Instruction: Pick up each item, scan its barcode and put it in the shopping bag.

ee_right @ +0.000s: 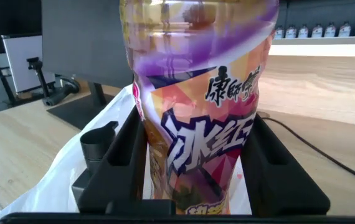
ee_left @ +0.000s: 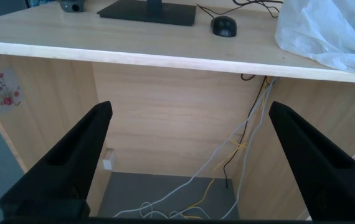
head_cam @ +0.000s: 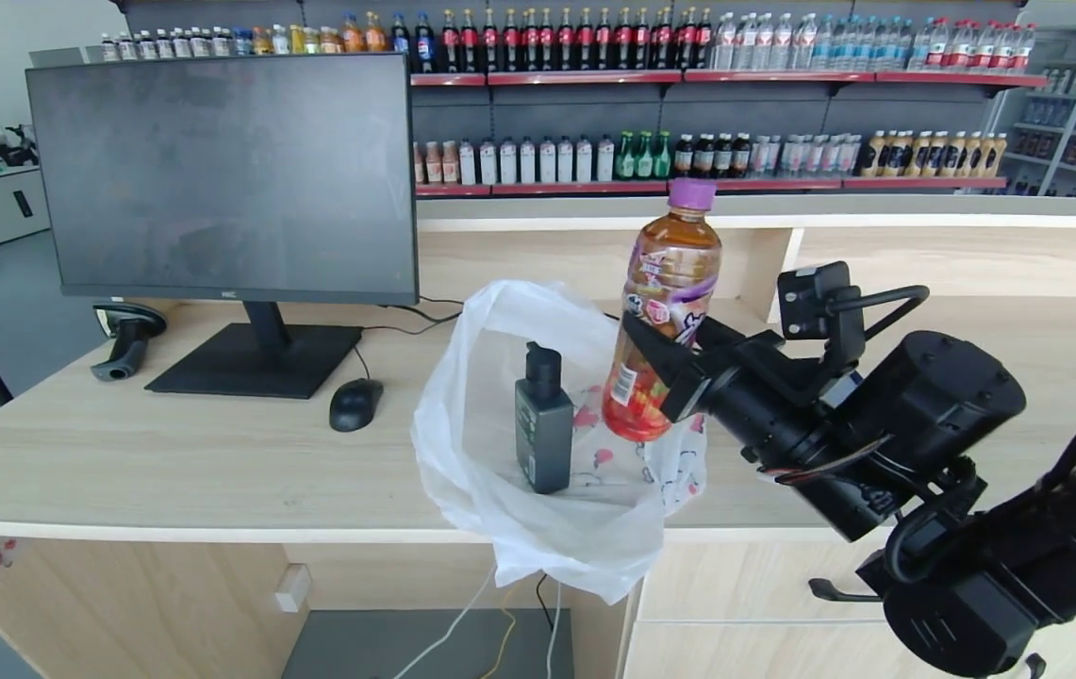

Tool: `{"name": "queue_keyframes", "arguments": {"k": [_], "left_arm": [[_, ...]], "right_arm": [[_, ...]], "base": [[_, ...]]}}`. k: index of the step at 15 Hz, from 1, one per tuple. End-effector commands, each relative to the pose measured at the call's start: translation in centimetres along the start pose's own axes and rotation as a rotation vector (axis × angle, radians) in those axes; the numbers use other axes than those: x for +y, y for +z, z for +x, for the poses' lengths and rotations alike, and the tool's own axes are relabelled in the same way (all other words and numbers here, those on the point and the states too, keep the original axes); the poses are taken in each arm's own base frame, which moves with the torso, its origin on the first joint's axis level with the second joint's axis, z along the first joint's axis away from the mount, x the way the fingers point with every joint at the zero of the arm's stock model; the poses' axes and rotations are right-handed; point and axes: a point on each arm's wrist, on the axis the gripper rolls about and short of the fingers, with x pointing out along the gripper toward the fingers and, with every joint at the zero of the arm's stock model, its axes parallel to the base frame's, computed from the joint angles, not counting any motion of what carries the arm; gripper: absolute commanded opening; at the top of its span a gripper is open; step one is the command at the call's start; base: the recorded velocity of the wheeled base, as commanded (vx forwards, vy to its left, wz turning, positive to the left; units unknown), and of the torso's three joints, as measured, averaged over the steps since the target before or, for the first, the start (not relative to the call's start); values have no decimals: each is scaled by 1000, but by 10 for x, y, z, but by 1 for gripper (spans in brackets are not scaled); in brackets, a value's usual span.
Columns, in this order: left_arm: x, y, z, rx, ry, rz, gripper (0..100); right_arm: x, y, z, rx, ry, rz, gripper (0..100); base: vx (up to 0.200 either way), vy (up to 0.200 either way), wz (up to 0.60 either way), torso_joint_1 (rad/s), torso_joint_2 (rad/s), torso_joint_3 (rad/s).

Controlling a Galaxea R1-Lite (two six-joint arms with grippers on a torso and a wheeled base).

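The drink bottle [head_cam: 674, 259] is held upright, clamped in the right gripper [head_cam: 660, 366], over the white shopping bag [head_cam: 490, 471], in which a dark pump bottle [head_cam: 543, 429] is stood. The bag is set on a pale wooden counter [head_cam: 170, 453] with a monitor [head_cam: 217, 179], mouse [head_cam: 355, 404] and scanner [head_cam: 127, 344]; stocked drink shelves [head_cam: 688, 77] are seen behind. The left gripper [ee_left: 190, 124] is spread wide facing the counter's edge.

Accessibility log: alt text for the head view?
The right claw holds a purple-capped tea bottle over the open white shopping bag, where a dark pump bottle stands; a monitor, mouse and scanner sit left on the counter.
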Motion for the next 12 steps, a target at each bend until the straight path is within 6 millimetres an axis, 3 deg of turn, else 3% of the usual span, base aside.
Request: {"name": "queue_keyframes", "arguments": {"k": [1, 6, 12], "left_arm": [[0, 0, 0, 0, 1, 0, 100], [0, 0, 0, 0, 1, -3, 100], [0, 0, 0, 0, 1, -5, 100]], "right_arm": [[5, -16, 7, 27, 12, 6, 0], [5, -25, 22, 13, 13, 1, 0], [-6, -54, 27, 75, -14, -9, 0]], "base": [[0, 0, 0, 0, 0, 0], [0, 0, 0, 0, 0, 0], [0, 0, 0, 0, 0, 0]]}}
